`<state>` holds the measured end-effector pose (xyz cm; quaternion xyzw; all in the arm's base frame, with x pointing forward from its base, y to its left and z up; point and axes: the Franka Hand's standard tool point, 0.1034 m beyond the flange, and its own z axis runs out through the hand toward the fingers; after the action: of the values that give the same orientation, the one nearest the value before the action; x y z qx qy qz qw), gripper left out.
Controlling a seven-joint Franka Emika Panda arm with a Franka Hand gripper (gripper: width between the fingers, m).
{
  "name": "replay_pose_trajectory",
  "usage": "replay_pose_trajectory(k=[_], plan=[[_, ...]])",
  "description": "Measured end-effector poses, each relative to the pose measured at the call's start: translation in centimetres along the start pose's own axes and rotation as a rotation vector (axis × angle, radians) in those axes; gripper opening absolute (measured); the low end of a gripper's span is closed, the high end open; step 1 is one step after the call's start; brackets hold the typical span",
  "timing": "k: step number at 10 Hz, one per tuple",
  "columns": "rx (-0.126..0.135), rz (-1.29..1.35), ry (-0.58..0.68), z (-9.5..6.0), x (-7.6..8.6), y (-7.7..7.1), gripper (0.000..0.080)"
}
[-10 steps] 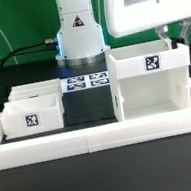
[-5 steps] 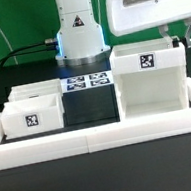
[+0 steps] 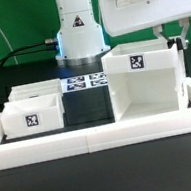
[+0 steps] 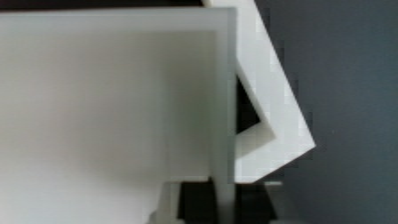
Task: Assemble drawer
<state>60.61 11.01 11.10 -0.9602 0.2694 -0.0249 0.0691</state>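
Observation:
The drawer's tall open-fronted box casing point(image 3: 148, 89) stands at the exterior view's right, its tag near the top edge, and looks slightly turned. My gripper point(image 3: 178, 40) is at the top of the casing's right wall, shut on it. In the wrist view the thin white casing wall point(image 4: 107, 100) runs between my two dark fingers point(image 4: 192, 205), with my gripper point(image 4: 228, 205) clamped across it. The two smaller open-top trays, front point(image 3: 31, 117) and rear point(image 3: 34, 92), sit at the exterior view's left.
A low white border rail point(image 3: 101, 136) runs along the front and sides of the work area. The marker board point(image 3: 86, 82) lies flat in the middle behind the trays. The arm's base point(image 3: 78, 36) stands at the back centre.
The casing has shifted toward the exterior view's left, turning but staying upright, with my gripper holding its right wall. The trays have not moved.

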Motion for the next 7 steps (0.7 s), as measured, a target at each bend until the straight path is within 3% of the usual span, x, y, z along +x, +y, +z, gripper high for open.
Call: replay_pose_trajectory(k=[7], plan=[[0.009, 0.381, 0.005, 0.05, 0.69, 0.61, 0.0038]])
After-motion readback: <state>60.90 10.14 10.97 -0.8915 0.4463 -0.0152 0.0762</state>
